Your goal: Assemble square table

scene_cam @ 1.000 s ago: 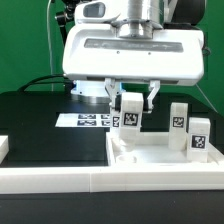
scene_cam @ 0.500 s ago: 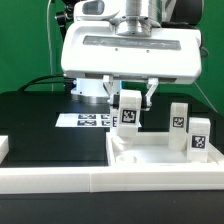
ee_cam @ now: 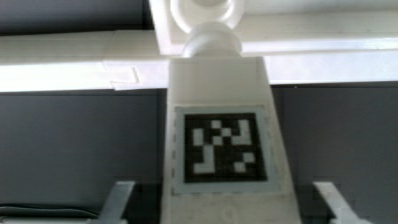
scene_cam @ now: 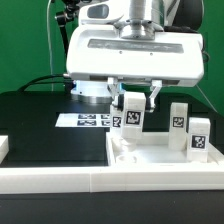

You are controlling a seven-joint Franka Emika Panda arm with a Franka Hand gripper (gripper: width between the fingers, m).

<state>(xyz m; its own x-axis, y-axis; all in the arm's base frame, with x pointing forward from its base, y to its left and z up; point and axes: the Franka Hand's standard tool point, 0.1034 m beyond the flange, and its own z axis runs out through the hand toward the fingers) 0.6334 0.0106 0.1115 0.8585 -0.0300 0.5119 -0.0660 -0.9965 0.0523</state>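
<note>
The gripper (scene_cam: pixel 131 98) pinches a tagged white leg block (scene_cam: pixel 129 113) upright between its fingers, directly above the square table slab (scene_cam: pixel 150 152). Two more leg blocks (scene_cam: pixel 179 119) stand on the slab toward the exterior view's right.

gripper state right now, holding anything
gripper: closed on a white tagged leg block, held upright over the square slab.

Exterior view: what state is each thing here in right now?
fingers: closed on a leg block.
held leg block: upright, over the slab.
square slab: flat on the table.
two other leg blocks: standing upright on the slab.
marker board: lying flat.
</note>
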